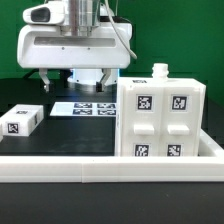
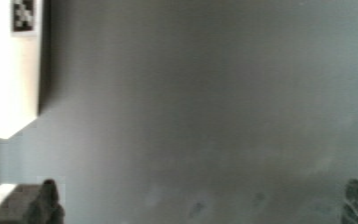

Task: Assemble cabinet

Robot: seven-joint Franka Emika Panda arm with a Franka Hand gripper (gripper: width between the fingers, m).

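The cabinet body (image 1: 160,118), a blocky white box with several black-and-white tags on its front and a small knob on top (image 1: 158,70), stands at the exterior view's right. A small white tagged piece (image 1: 22,120) lies at the exterior view's left. My gripper (image 1: 76,84) hangs between them, over bare table, jaws wide apart and empty. In the wrist view the gripper (image 2: 194,205) shows only blurred dark table between its fingertips (image 2: 30,205). A white tagged edge (image 2: 12,70) is at the frame's border; I cannot tell which part it is.
The marker board (image 1: 85,106) lies flat on the black table behind the gripper. A raised white rail (image 1: 110,165) runs along the front and up the right side (image 1: 212,135), close to the cabinet body. A green backdrop fills the back.
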